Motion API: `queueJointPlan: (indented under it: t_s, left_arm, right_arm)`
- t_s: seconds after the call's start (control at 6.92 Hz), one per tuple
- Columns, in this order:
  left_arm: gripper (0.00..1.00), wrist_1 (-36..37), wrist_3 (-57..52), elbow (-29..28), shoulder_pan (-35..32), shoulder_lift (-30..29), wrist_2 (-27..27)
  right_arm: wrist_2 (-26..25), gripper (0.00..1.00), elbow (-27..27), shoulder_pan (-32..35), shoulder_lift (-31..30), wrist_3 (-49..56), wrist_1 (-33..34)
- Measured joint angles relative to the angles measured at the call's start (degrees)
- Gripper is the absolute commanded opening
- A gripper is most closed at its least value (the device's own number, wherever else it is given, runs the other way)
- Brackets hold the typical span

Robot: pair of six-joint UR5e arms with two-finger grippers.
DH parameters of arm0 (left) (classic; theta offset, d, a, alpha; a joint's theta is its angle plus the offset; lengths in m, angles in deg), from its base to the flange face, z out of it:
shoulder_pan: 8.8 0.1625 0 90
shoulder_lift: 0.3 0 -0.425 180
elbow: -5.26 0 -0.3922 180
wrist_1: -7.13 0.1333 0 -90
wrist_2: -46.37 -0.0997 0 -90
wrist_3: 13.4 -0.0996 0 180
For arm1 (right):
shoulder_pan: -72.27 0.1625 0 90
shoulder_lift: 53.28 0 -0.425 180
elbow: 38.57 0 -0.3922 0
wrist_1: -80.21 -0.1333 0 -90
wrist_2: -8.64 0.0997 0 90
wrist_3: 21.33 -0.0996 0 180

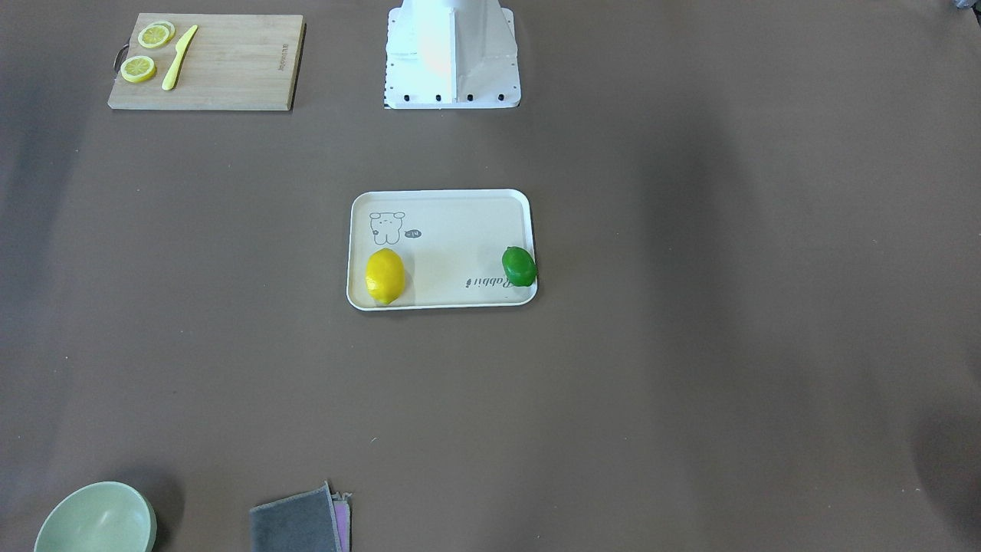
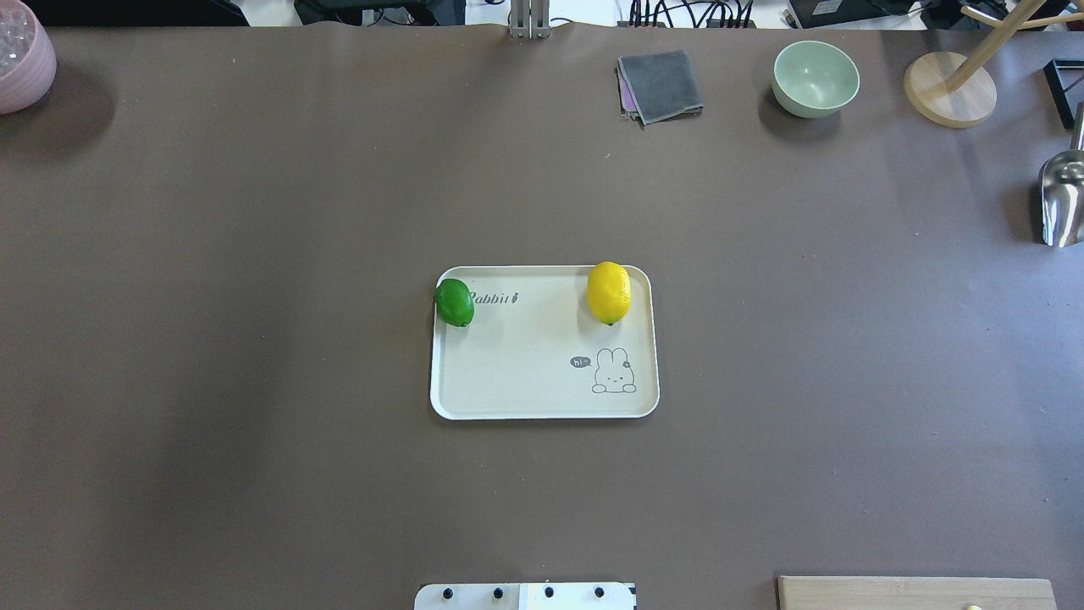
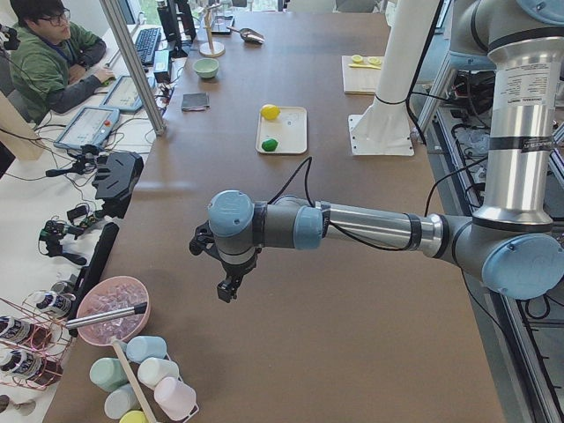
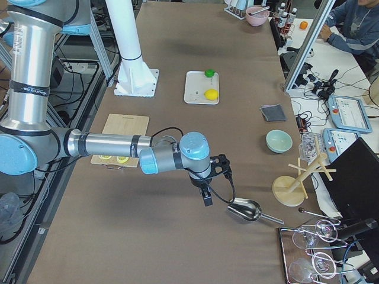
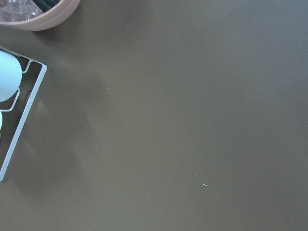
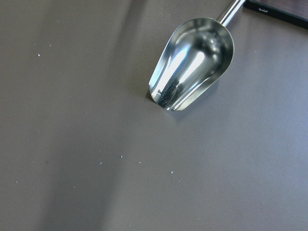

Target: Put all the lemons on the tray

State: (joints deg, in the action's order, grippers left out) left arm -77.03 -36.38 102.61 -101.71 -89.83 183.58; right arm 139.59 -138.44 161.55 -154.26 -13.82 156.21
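Note:
The cream tray (image 2: 542,398) lies at the table's middle, also in the front view (image 1: 452,295). The yellow lemon (image 2: 609,292) lies inside it at its far right corner (image 1: 385,276). The green lemon (image 2: 454,302) rests at the tray's far left corner, over the rim (image 1: 519,267). Both arms are far from the tray. My left gripper (image 3: 227,286) hangs over the table's left end, my right gripper (image 4: 207,198) over its right end. They show only in the side views, so I cannot tell whether they are open or shut.
A wooden cutting board (image 1: 230,77) with lemon slices (image 1: 139,69) and a yellow knife (image 1: 178,57) lies near the robot's right. A green bowl (image 2: 815,78), grey cloth (image 2: 660,85), wooden stand (image 2: 948,89), metal scoop (image 6: 192,65) and pink bowl (image 2: 21,63) line the table's edges.

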Motion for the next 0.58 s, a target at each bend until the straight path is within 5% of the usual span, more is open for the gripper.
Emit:
queueJointPlan:
  t_s: [0.58]
  left_arm:
    - [0.99, 2.5, 7.1, 7.0, -0.4, 5.1, 0.0]
  right_arm:
    - [0.9, 1.00, -3.7, 0.4, 1.9, -0.3, 17.5]
